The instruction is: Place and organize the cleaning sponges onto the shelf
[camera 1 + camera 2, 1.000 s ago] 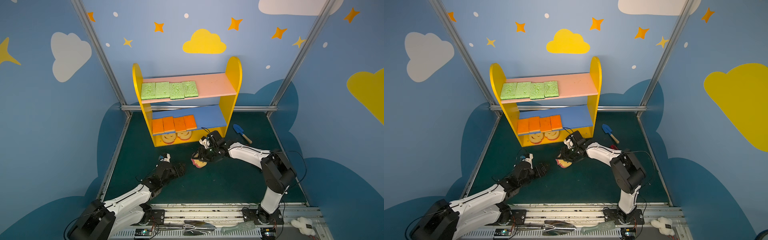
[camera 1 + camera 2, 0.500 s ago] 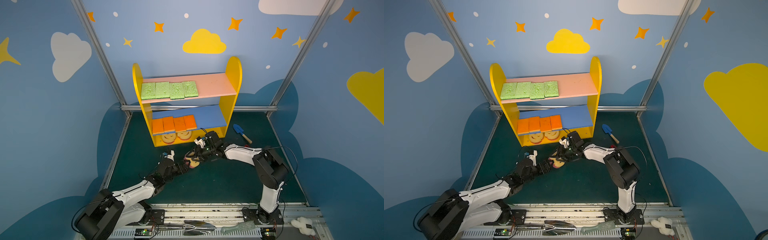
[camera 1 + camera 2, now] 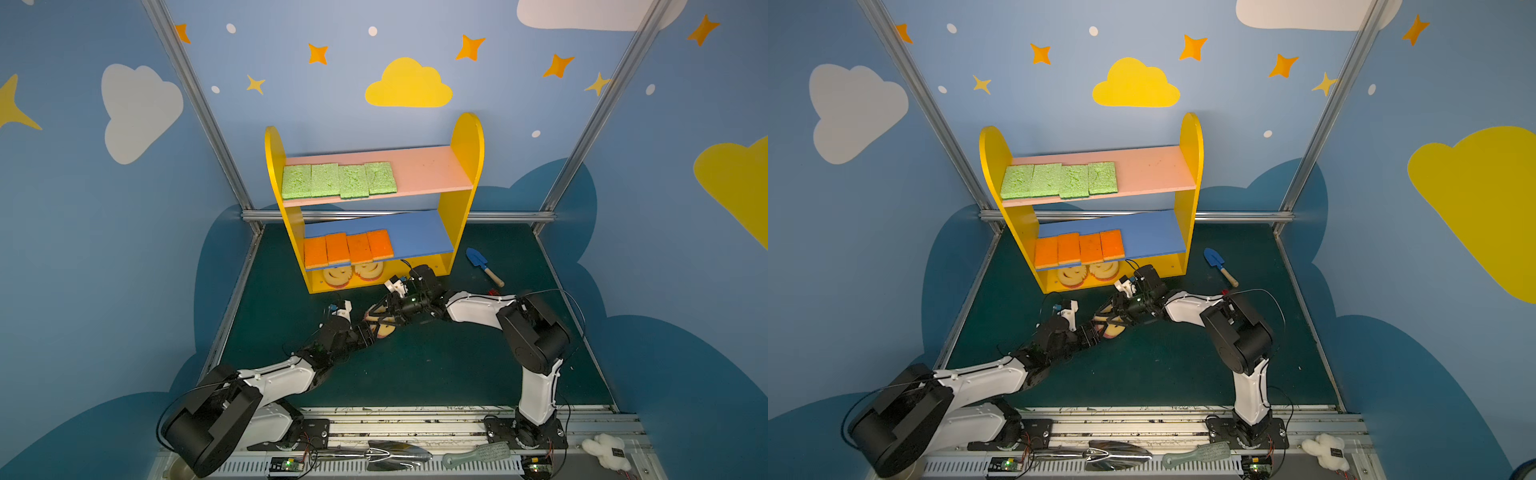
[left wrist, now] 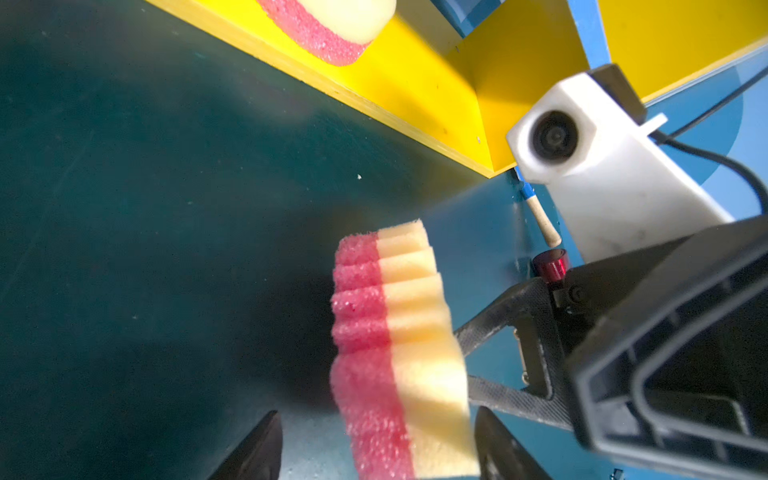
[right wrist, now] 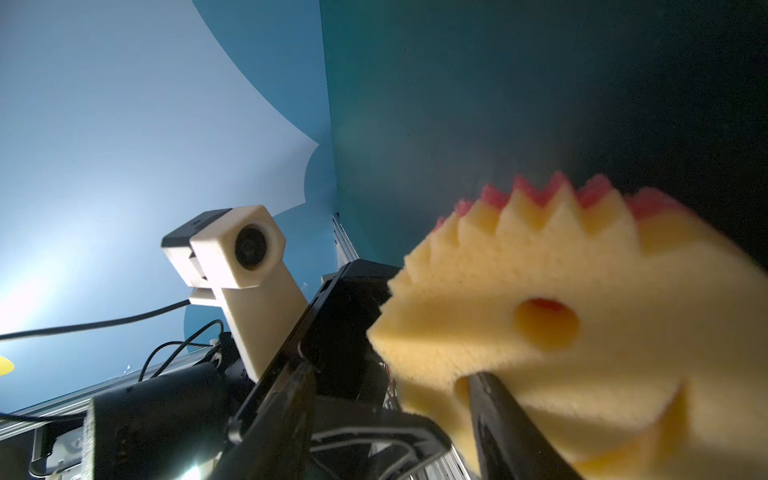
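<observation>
A round smiley sponge [image 3: 384, 330] [image 3: 1115, 330], yellow face and pink underside, hangs on edge above the green floor between both arms. My right gripper [image 3: 380, 318] [image 5: 392, 374] is shut on it; one finger [image 5: 498, 415] presses into the yellow face [image 5: 582, 332] by an eye hole. My left gripper [image 3: 368, 332] [image 4: 376, 411] stands open around the sponge's edge [image 4: 399, 332], with a gap on the pink side. On the shelf [image 3: 467, 166] [image 3: 1190, 166], several green sponges [image 3: 338, 180] lie on the pink board, several orange ones [image 3: 348, 248] on the blue board, and two smiley ones [image 3: 353, 274] on the base.
A blue toy shovel [image 3: 482, 266] [image 3: 1219, 266] lies on the floor right of the shelf, its wooden handle [image 4: 544, 224] beside a small red part [image 4: 550, 264]. On the front rail lie a metal trowel [image 3: 390, 455], a brush [image 3: 478, 455] and a white plush [image 3: 606, 451].
The right gripper carried the smiley sponge to the left. The left arm reached forward until its jaws straddle the sponge, and they have narrowed.
</observation>
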